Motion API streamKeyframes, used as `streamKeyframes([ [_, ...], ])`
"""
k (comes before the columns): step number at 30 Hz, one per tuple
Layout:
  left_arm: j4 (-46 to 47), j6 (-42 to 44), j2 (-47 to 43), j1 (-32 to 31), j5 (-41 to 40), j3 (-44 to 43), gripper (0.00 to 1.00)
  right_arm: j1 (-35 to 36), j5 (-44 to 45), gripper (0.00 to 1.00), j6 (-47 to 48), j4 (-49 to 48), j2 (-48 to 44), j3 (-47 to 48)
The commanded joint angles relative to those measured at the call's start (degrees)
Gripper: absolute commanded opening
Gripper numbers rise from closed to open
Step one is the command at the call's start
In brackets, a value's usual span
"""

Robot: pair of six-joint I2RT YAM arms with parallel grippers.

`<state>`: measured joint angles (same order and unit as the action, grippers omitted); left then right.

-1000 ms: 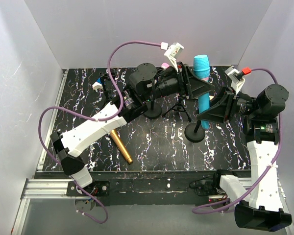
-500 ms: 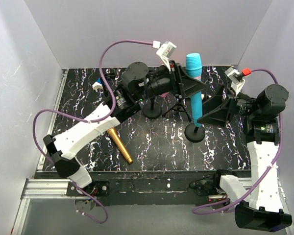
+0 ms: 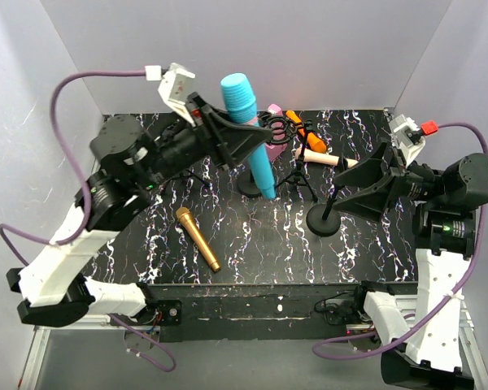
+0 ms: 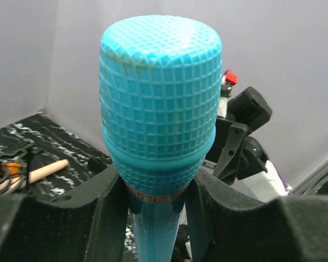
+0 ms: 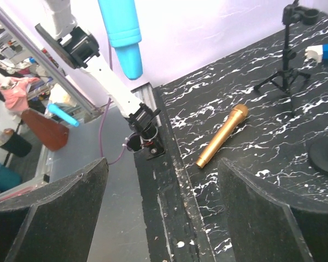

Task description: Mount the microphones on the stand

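My left gripper point(image 3: 250, 145) clasps the cyan microphone point(image 3: 239, 91), my right gripper point(image 3: 351, 185) gapes empty beside the round-base stand point(image 3: 324, 219), and the gold microphone point(image 3: 198, 239) lies unmounted.

Cyan mic point(image 3: 260, 166): ribbed rounded head up, body tilted, gripped just below head in left hand point(image 4: 156, 207), raised above worktop middle.
Gold mic point(image 3: 198, 238): flat on worktop, left of centre, tail toward near edge.
Orange mic point(image 3: 296, 121), pale beige mic point(image 3: 332, 161): near far edge, right of centre, up among stands; attachment unclear.
Round-base stand point(image 3: 324, 218): upright, right of centre.
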<state>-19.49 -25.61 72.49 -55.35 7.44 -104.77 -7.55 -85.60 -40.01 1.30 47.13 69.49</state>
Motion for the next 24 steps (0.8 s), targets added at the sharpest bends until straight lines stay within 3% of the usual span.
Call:
streamKeyframes([
  [1,-8.2,6.3,-3.3,0.2,-8.7,-1.8,0.00,-2.8,-4.0,0.88,0.6,-1.4,0.4,3.6],
  [8,-15.7,13.2,-5.7,0.1,-20.3,-4.0,0.00,-9.4,-0.5,0.89,3.6,7.8,4.8,11.3],
  [10,-17.7,15.4,-5.2,0.2,-22.9,-5.2,0.00,-10.5,3.1,0.89,12.8,19.2,6.6,16.6],
  [12,-18.9,16.7,-4.0,0.1,-24.3,-6.1,0.00,-10.6,10.8,0.90,27.3,40.6,9.7,25.0],
  [15,-20.2,18.7,-1.8,0.1,-26.1,-8.2,0.00,-10.6,17.0,0.90,34.6,50.7,13.6,33.2],
  [24,-19.1,25.3,4.1,1.2,-33.9,-12.6,0.00,-10.6,19.2,0.90,36.5,45.5,9.2,29.8],
])
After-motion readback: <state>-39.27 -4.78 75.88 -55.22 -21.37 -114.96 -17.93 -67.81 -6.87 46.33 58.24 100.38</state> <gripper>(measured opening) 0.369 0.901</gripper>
